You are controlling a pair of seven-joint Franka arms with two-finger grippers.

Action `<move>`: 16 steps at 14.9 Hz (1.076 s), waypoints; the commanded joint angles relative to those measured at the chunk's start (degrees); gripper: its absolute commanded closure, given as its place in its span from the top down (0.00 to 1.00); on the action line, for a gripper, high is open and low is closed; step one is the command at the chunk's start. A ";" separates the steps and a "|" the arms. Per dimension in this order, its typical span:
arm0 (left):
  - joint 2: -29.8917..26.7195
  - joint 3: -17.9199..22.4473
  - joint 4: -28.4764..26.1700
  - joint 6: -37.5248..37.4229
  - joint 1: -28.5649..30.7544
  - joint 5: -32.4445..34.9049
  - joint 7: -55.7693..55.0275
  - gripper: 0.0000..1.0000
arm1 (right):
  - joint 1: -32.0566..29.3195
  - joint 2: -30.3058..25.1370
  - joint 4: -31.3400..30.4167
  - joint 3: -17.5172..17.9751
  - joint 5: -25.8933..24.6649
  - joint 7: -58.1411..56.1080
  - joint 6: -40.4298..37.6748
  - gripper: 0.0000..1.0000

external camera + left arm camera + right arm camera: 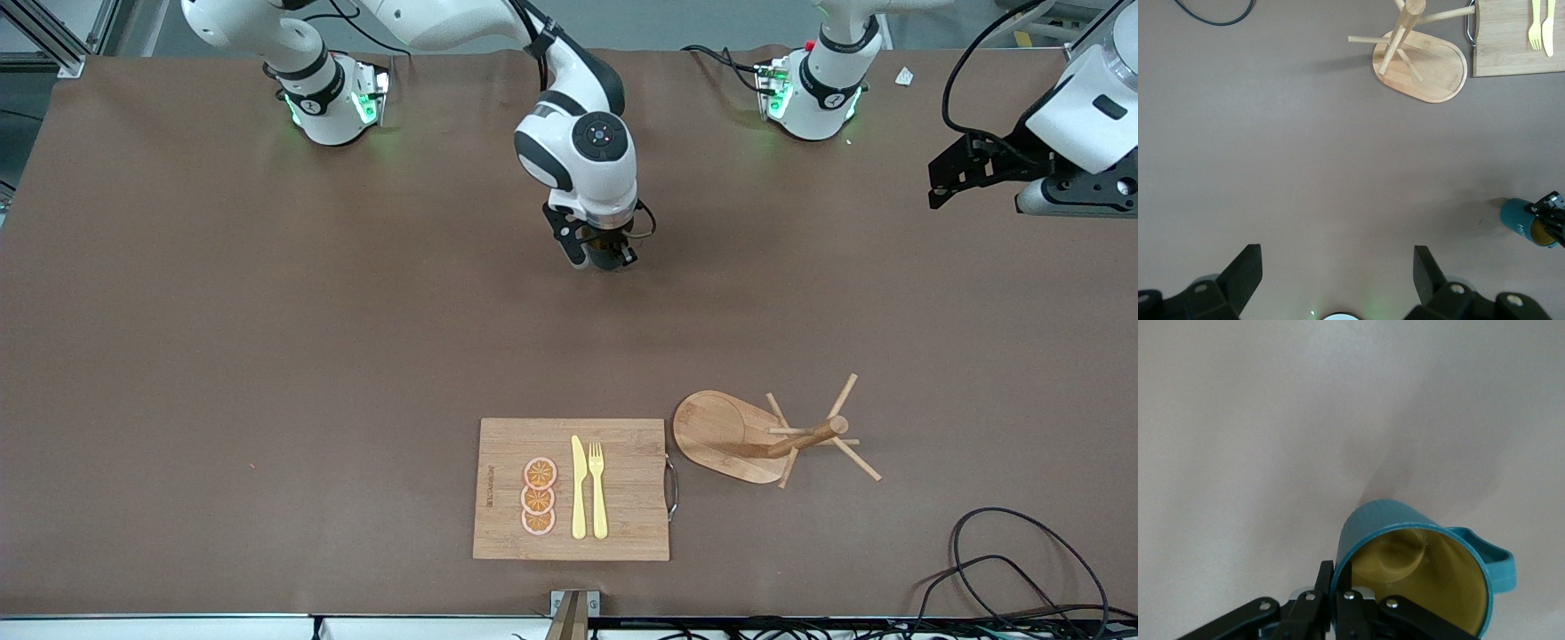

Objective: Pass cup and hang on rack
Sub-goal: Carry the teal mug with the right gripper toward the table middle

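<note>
One cup, teal outside and yellow inside, pinched at its rim by the right gripper: one finger inside the wall, one outside, closed tight on it. Right wrist view shows handle sticking out sideways and bare table under it. Front view hides nearly all of the cup under the right gripper; only a dark bit shows below the wrist, over the table's middle. Left wrist view catches the cup from the side, tilted, with the right gripper on its mouth end; can't tell from here if it touches the table.

Rack stands nearer the front camera than the cup, toward the left arm's end, oval base flat, pegs fanning from the post. Left wrist view shows the rack too, just beside the board.

Board lies beside the rack, metal handle facing it. On it: knife, fork, three orange slices in a row. Slices show only in front view.

Left gripper hovers wide open, holding nothing, over bare table; in front view the left gripper sits at that end's edge, arm waiting. Black cable coils at the near corner.
</note>
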 commanded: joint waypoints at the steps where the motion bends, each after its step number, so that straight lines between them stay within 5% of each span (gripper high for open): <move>1: 0.38 -0.07 1.09 -0.18 -0.20 0.25 -0.43 1.00 | 1.83 2.83 3.52 -0.78 -1.75 4.18 -0.79 0.00; 11: 0.38 -0.07 1.18 -0.18 -0.20 0.16 -0.52 1.00 | 3.50 3.80 4.05 -0.95 -3.95 9.46 -1.85 0.05; 13: 0.38 -0.07 1.18 -0.18 -0.12 0.16 -0.61 1.00 | 3.50 3.89 4.05 -0.95 -3.95 9.64 -1.58 0.59; 15: 0.38 -0.07 1.18 -0.18 -0.03 0.16 -0.61 1.00 | 3.85 3.98 4.05 -0.87 -5.26 9.64 -1.58 0.92; 16: 0.38 -0.07 1.18 -0.18 -0.03 0.16 -0.61 1.00 | 4.28 3.98 4.13 -0.87 -5.97 9.81 -1.58 1.00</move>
